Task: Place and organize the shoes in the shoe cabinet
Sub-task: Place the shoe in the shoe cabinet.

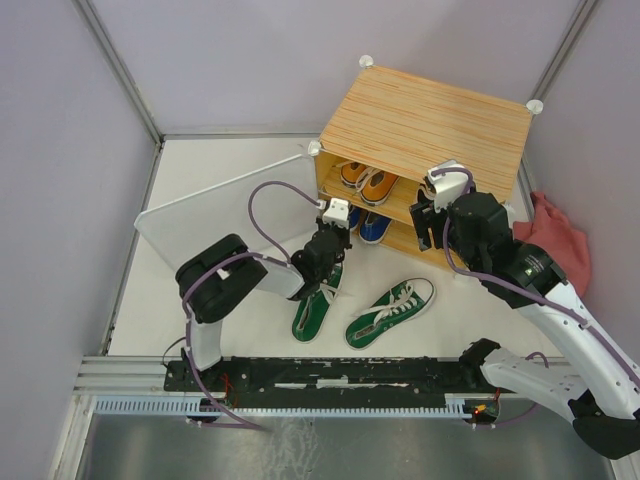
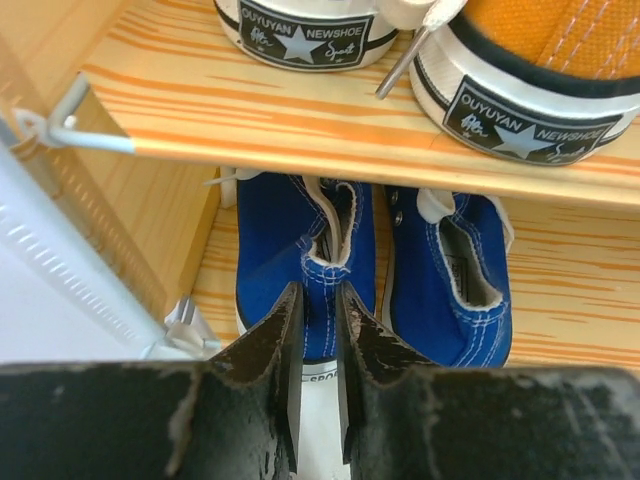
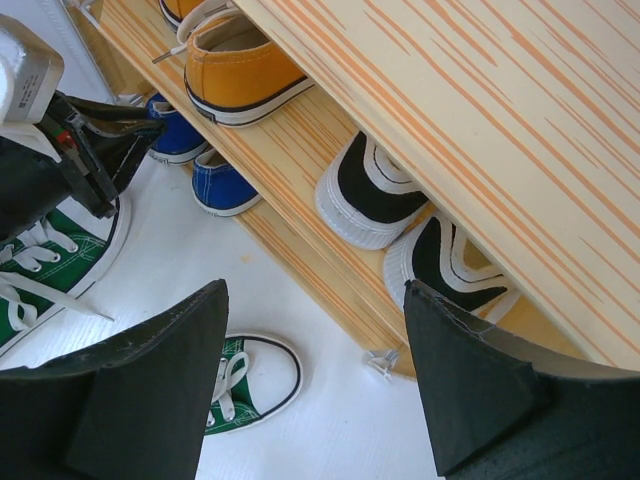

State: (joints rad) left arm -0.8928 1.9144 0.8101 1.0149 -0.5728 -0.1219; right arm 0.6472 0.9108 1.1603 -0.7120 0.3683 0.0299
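Shoe cabinet (image 1: 430,125) at far right of table (image 1: 440,325), door panel (image 1: 220,215) swung open to left. Upper shelf: orange pair (image 1: 370,183) left, black pair (image 3: 375,195) right. Lower shelf: blue pair (image 2: 270,240), heels outward. Green shoes (image 1: 392,312) lie loose on table before cabinet (one partly under your left arm).

Your left gripper (image 2: 318,295) sits at left blue shoe's heel, fingers nearly together, slim gap; cannot tell if they pinch it. Your right gripper (image 3: 312,295) hangs by black pair, fingers spread wide, empty.

Green shoes (image 1: 392,312), seemingly upright, outside cabinet (image 1: 425,120)
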